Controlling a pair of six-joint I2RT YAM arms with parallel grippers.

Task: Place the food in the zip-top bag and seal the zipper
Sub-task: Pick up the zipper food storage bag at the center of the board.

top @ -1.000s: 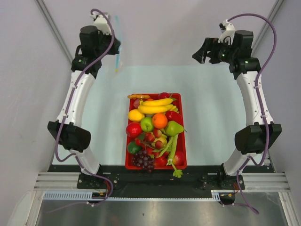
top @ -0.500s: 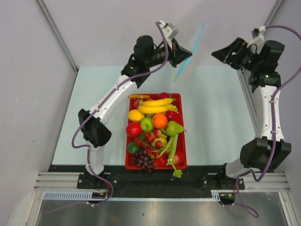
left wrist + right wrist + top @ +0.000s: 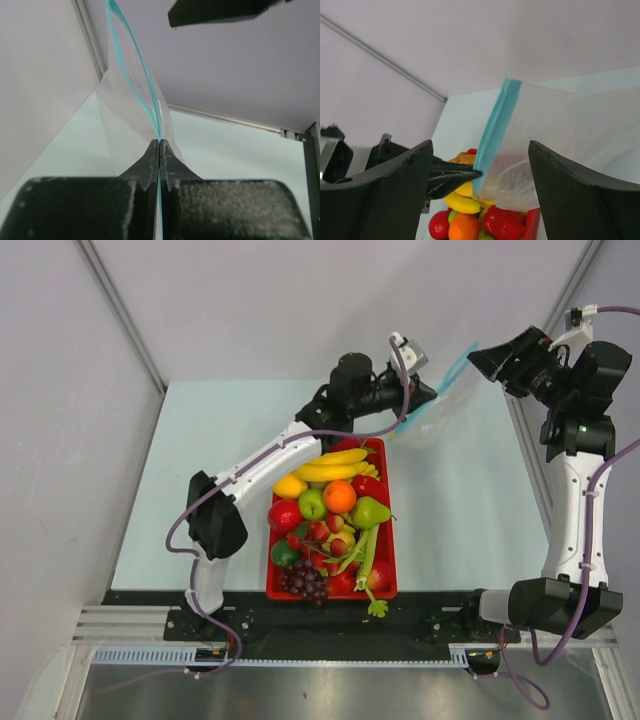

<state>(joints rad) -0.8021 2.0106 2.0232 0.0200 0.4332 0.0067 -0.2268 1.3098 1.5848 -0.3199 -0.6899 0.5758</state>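
The food (image 3: pixel 330 515) is a heap of glossy toy fruit and vegetables in the red tray (image 3: pixel 390 560): bananas, a lemon, an orange, a green pear, grapes. It also shows low in the right wrist view (image 3: pixel 485 220). My left gripper (image 3: pixel 432 398) is shut on the blue-teal zipper (image 3: pixel 440 390) at one end and holds the clear zip-top bag (image 3: pixel 445 412) in the air above the tray's far end. In the left wrist view the zipper (image 3: pixel 134 75) runs up from my shut gripper (image 3: pixel 159 142). My right gripper (image 3: pixel 485 355) is open by the zipper's upper end; the bag (image 3: pixel 545 145) hangs between its jaws.
The pale table (image 3: pixel 200 490) lies between grey walls. The tray sits at the middle near the front edge, between the two arm bases.
My left arm swung from the far left across to the right with the bag. The bag now hangs over the tray's far end beside the right gripper, which rose toward the back right.
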